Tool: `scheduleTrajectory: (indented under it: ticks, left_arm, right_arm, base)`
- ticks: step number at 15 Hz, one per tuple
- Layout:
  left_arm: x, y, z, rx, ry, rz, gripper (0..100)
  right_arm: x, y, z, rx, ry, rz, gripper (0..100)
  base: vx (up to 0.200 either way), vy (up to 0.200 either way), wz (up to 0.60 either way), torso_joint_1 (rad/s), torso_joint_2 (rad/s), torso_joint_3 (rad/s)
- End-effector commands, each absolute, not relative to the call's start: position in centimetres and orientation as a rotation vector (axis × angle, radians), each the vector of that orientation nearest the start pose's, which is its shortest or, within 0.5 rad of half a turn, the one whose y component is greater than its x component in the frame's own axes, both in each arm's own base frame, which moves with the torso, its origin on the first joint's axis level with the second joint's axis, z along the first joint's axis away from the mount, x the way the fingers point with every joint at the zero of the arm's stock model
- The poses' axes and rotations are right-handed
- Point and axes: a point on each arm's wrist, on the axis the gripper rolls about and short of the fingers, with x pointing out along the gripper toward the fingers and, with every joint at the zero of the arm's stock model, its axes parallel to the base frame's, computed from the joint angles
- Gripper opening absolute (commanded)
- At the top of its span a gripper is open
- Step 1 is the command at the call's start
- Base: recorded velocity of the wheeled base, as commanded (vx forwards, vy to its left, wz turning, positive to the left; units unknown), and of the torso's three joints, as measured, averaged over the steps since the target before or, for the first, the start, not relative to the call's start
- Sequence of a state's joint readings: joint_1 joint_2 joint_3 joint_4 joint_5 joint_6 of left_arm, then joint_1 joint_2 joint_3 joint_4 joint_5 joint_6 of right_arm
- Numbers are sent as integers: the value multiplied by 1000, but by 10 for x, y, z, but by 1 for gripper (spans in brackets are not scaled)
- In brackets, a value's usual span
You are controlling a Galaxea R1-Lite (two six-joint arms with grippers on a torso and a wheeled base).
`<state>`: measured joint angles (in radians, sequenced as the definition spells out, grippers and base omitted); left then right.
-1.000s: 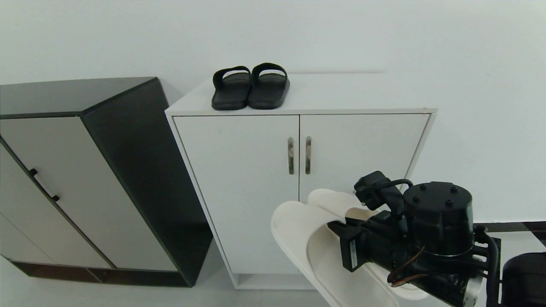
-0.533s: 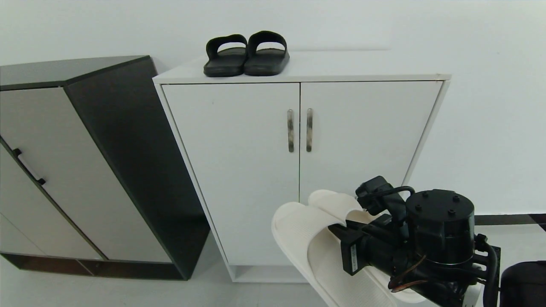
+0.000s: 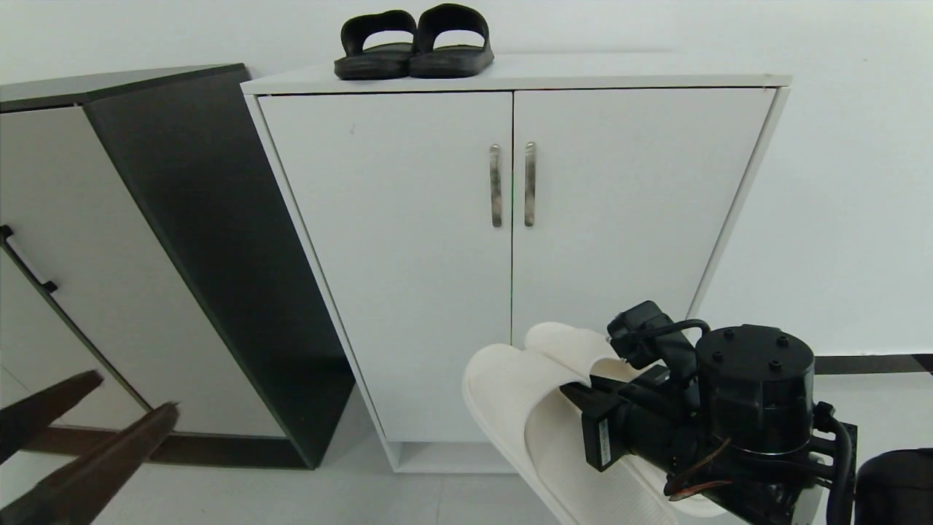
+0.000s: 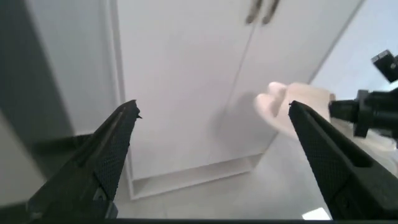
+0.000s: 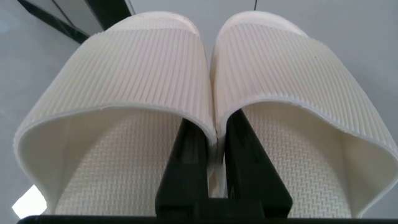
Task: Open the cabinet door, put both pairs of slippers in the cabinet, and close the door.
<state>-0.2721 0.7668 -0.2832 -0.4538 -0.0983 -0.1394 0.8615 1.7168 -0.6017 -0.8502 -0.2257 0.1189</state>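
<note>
The white cabinet [image 3: 408, 255] stands against the wall with both doors closed. Its two metal handles [image 3: 512, 184] meet at the middle seam. A pair of black slippers [image 3: 414, 44] rests on its top, toward the left. My right gripper [image 3: 577, 394] is low in front of the right door, shut on a pair of white slippers [image 3: 521, 408]; its fingers [image 5: 186, 168] pinch the inner edges of both white slippers [image 5: 124, 93] together. My left gripper [image 3: 135, 394] is open at the lower left, level with the cabinet's base. In the left wrist view that gripper [image 4: 213, 107] faces the cabinet [image 4: 180, 74] and the white slippers [image 4: 286, 106].
A dark cabinet [image 3: 211, 240] with a pale door and a black handle [image 3: 25, 262] stands close against the white cabinet's left side. Pale floor [image 3: 291, 496] lies in front of both. A dark skirting strip [image 3: 867, 363] runs along the wall at the right.
The camera has dropped, so the cabinets sit higher in the picture. My left gripper has come into view at the lower left. The right gripper still holds the white slippers.
</note>
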Motion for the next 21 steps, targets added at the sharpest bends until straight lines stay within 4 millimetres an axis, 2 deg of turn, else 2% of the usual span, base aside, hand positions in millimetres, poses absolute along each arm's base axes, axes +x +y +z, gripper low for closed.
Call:
scheduleTrajectory:
  ticks: [1, 2, 3, 5, 8, 11, 13, 17, 21]
  left_arm:
    - [156, -70, 203, -130, 145, -538, 100]
    - [170, -83, 212, -129, 135, -571, 100]
    - [175, -88, 216, -130, 128, -586, 100]
    - [194, -121, 235, -134, 98, -690, 100]
    - [230, -162, 238, -131, 112, -773, 100]
    - [258, -196, 250, -143, 85, -833, 100]
    - [266, -205, 259, -144, 103, -908, 100]
    - [262, -212, 278, -225, 127, -1052, 100]
    - [271, -219, 283, -261, 140, -1144, 100]
  right_arm:
    - [190, 215, 146, -24, 269, 620, 0]
    - [191, 215, 146, -24, 265, 621, 0]
    - [190, 215, 146, -26, 265, 623, 0]
    - [187, 215, 144, -41, 269, 634, 0]
    - [190, 218, 135, -54, 293, 632, 0]
    - [191, 219, 136, -44, 276, 632, 0]
    - [191, 219, 136, -42, 273, 632, 0]
    - [191, 219, 136, -42, 273, 635, 0]
    - [189, 218, 136, -44, 274, 635, 0]
  base:
    - [0, 0, 0, 0, 0, 0]
    - [0, 0, 0, 0, 0, 0]
    - [0, 0, 0, 0, 0, 0]
    - [0, 0, 0, 0, 0, 0]
    - [0, 0, 0, 0, 0, 0]
    - [0, 0, 0, 0, 0, 0]
    - [0, 0, 0, 0, 0, 0]
    - [0, 0, 0, 0, 0, 0]
    - [0, 0, 0, 0, 0, 0]
